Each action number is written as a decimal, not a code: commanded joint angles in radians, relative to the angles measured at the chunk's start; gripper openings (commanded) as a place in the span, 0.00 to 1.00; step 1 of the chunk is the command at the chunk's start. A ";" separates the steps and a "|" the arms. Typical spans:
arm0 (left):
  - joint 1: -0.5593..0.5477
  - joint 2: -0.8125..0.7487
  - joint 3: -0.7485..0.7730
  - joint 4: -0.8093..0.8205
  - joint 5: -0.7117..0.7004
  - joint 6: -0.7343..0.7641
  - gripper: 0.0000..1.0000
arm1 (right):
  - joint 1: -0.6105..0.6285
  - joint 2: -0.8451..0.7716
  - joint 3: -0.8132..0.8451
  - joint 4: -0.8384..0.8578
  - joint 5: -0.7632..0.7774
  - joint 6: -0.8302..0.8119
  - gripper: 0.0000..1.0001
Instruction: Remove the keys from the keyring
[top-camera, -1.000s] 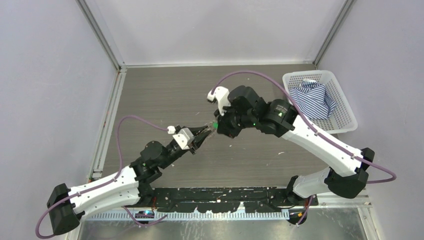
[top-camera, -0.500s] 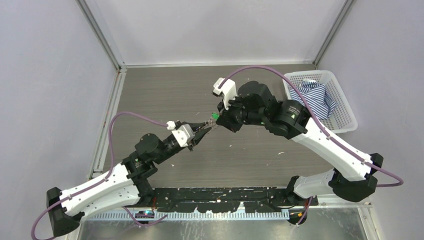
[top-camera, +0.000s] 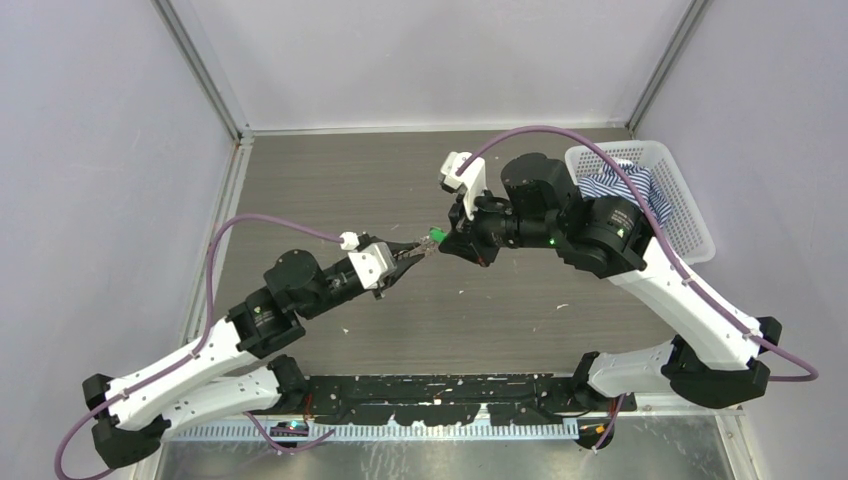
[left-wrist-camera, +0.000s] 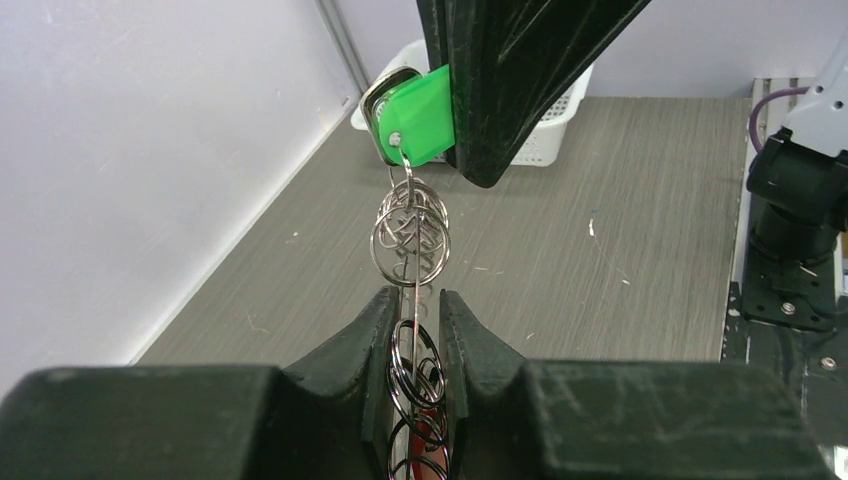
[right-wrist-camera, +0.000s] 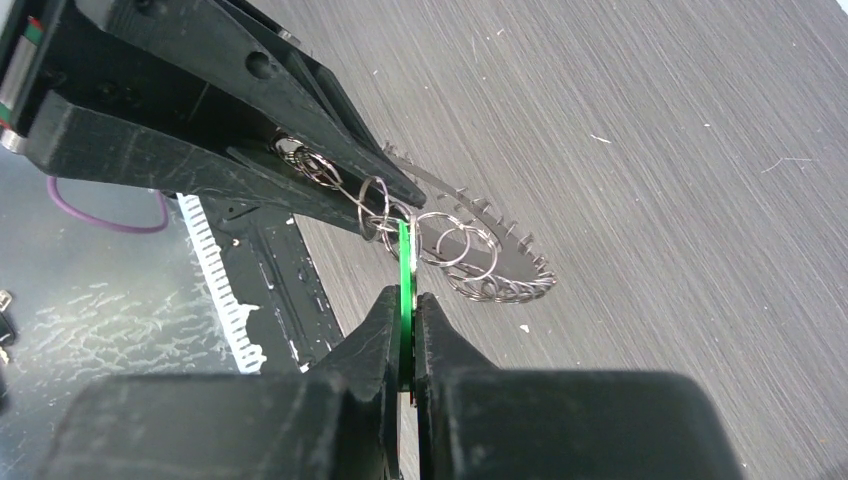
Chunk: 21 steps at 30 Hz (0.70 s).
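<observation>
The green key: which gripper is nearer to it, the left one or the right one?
Right. The right gripper clamps the green key itself; the left gripper holds the chain of rings linked to it, farther along.

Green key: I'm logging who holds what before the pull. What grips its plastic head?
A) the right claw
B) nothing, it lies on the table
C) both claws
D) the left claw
A: the right claw is pinched shut on the head of the green key, held above the table, while the left claw clamps only the chain of wire rings hanging from that key.
</observation>
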 joint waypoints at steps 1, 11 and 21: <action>0.002 -0.025 0.064 -0.104 0.048 0.026 0.00 | -0.007 -0.036 0.047 0.026 0.031 -0.010 0.01; 0.003 -0.016 0.107 -0.164 0.095 0.031 0.00 | -0.007 -0.046 0.082 -0.051 -0.118 -0.024 0.01; 0.027 -0.022 0.098 -0.155 0.128 0.016 0.00 | -0.008 -0.054 0.142 -0.090 -0.187 -0.005 0.01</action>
